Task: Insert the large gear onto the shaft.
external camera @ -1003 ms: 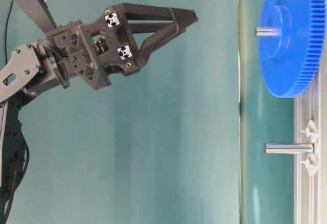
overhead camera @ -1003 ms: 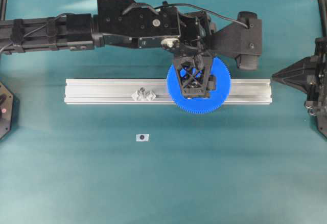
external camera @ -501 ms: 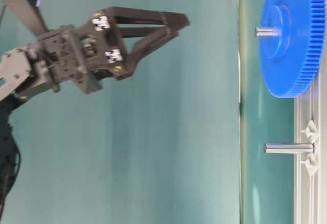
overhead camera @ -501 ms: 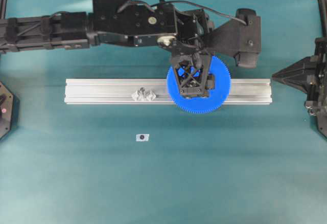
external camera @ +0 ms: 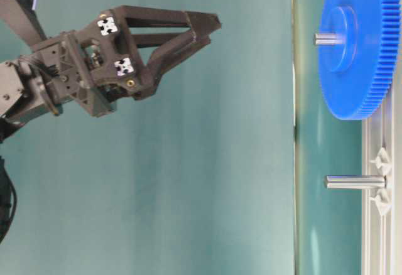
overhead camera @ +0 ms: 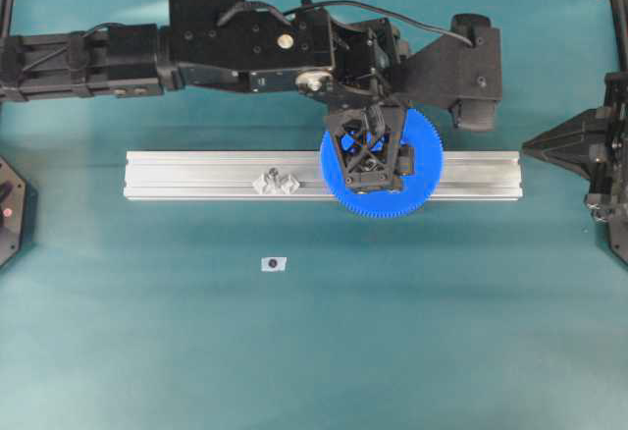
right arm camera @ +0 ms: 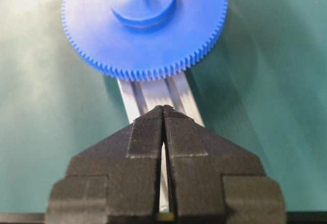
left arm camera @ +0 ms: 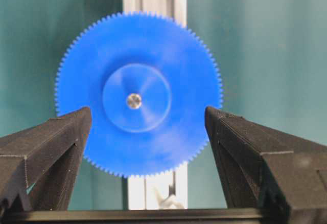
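The large gear (overhead camera: 426, 175) is bright blue and lies flat on the aluminium rail (overhead camera: 196, 175). The shaft (left arm camera: 134, 101) passes through its raised hub, and its silver tip (external camera: 323, 38) stands proud of the hub. My left gripper (overhead camera: 373, 187) hangs well above the gear (external camera: 358, 49), apart from it and open, with nothing between its fingers (left arm camera: 71, 132). My right gripper (overhead camera: 530, 143) hovers just past the right end of the rail, its tips (right arm camera: 163, 109) shut and empty, pointing at the gear (right arm camera: 148, 35).
A second bare metal pin (external camera: 355, 181) stands on the rail in a clear mount (overhead camera: 277, 182), left of the gear. A small white piece with a dark centre (overhead camera: 273, 264) lies on the teal table in front of the rail.
My left gripper has lifted further away from the gear and tilted a little, staying open and empty. The gear and the right gripper have not moved.
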`<state>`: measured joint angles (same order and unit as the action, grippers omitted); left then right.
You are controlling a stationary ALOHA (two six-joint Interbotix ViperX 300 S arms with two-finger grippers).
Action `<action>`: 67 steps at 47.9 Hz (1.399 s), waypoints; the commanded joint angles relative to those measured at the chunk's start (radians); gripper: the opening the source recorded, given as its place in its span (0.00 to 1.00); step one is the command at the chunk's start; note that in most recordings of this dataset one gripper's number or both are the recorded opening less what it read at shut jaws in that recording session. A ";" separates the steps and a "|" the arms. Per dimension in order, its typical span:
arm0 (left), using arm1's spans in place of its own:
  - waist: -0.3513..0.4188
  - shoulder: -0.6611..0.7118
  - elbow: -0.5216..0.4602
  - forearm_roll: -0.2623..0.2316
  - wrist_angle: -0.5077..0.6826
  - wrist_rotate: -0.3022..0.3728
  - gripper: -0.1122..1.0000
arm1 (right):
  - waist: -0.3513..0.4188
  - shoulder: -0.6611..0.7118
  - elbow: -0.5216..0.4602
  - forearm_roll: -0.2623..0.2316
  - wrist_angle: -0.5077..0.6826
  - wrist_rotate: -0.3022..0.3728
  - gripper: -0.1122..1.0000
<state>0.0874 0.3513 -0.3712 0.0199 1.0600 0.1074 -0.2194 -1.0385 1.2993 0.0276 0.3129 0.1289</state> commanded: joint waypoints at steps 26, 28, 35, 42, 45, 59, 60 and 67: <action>-0.006 -0.057 -0.018 0.002 0.009 -0.002 0.87 | -0.003 0.008 -0.011 -0.002 -0.005 0.009 0.13; -0.005 -0.055 -0.018 0.002 0.011 -0.002 0.87 | -0.005 0.006 -0.011 0.000 -0.006 0.009 0.13; -0.006 -0.052 -0.018 0.002 0.009 -0.002 0.87 | -0.003 0.006 -0.011 -0.002 -0.006 0.012 0.13; -0.008 -0.052 -0.018 0.002 0.009 -0.002 0.87 | -0.005 0.006 -0.008 0.000 -0.009 0.021 0.13; -0.008 -0.052 -0.018 0.002 0.009 -0.002 0.87 | -0.005 0.006 -0.006 0.000 -0.008 0.023 0.13; -0.008 -0.051 -0.020 0.002 0.011 0.000 0.87 | -0.005 0.005 -0.006 0.000 -0.009 0.023 0.13; -0.008 -0.051 -0.020 0.002 0.009 0.000 0.87 | -0.005 0.005 -0.006 -0.002 -0.009 0.023 0.13; -0.008 -0.051 -0.020 0.002 0.011 0.000 0.87 | -0.002 -0.006 -0.005 -0.002 -0.009 0.020 0.13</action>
<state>0.0844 0.3451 -0.3712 0.0199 1.0723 0.1074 -0.2194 -1.0446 1.3039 0.0276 0.3114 0.1442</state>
